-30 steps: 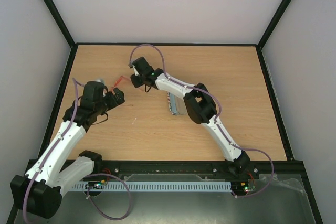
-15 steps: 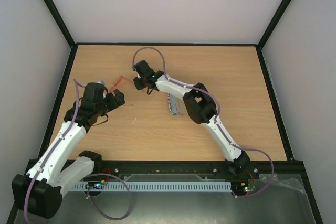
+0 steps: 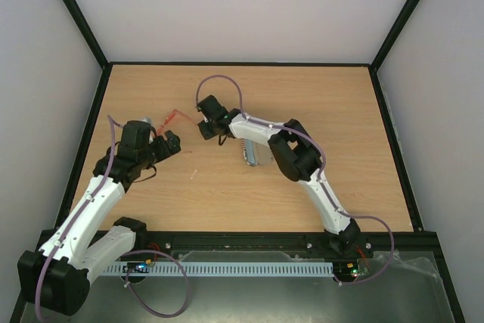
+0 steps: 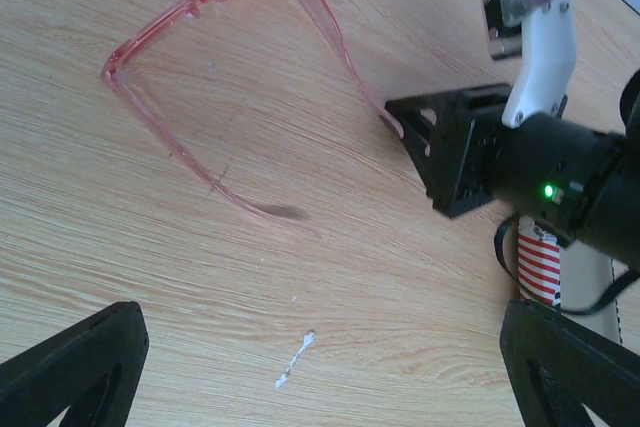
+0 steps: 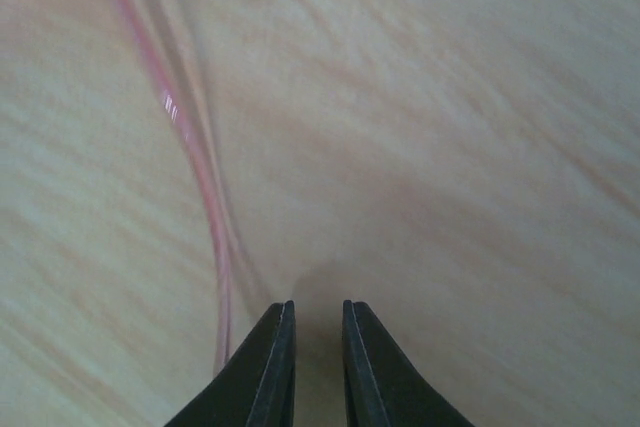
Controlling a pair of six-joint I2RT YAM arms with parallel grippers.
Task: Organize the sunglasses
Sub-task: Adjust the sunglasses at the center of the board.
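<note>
The right gripper [image 5: 313, 357] is pinched down to a thin slit with nothing caught in it, tips low over the counter [image 3: 340, 126]. One thin arm of the sunglasses [image 5: 172, 107] runs just beside a fingertip (beside, not between), so no hold is had on it. The glasses are laid out unfolded on the left-centre of the wood, front bar away from the robot and both thin arms splayed back toward it. The striped case [image 4: 540, 262] is tucked under the right forearm, apart from the glasses. The left gripper [image 4: 320, 377] is held wide open on the near side of the glasses, with nothing in it.

What could go wrong, as a guess: with the slit that narrow, the thin arm probably can't be taken in. If the tips are nudged sideways, the light frame would likely just be shoved or spun across the wood. Nothing is steadying it from the other side. The arm could also get pressed flat and bent if the tips are driven down on it.
</note>
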